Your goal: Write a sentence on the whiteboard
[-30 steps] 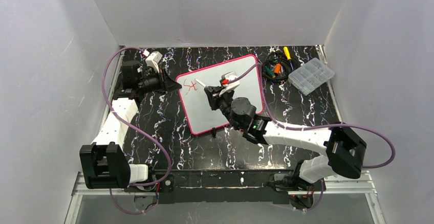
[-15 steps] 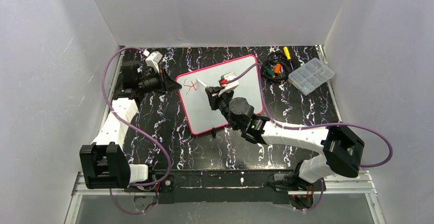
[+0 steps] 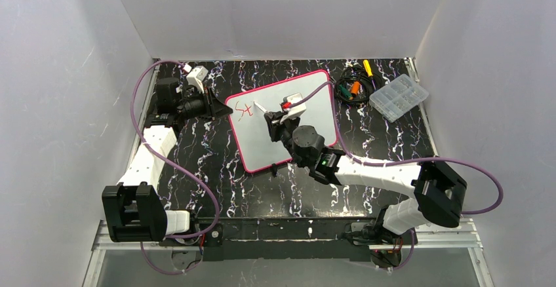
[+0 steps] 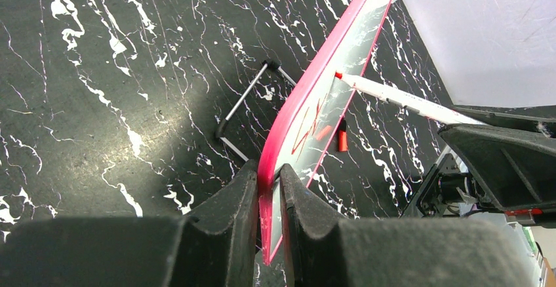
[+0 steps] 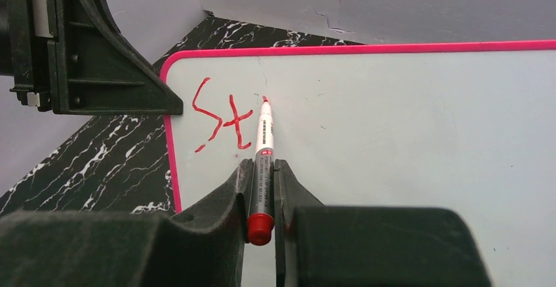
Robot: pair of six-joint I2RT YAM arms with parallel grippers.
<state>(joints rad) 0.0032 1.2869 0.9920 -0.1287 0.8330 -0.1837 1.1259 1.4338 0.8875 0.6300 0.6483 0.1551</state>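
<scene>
While the whiteboard [image 3: 256,144] at frame centre is clamped at its left edge by the left end effector [image 4: 269,182] | marker [image 5: 264,133] is gripped by the right end effector [image 5: 262,169] | tip is held just right of the sentence [image 5: 238,122], "St" so far

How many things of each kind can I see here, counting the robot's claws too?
grippers: 2 (left gripper, right gripper)
whiteboard: 1
red marker: 1
clear compartment box: 1
heap of small tools and cables: 1, its pieces too small to count
Total: 6
</scene>
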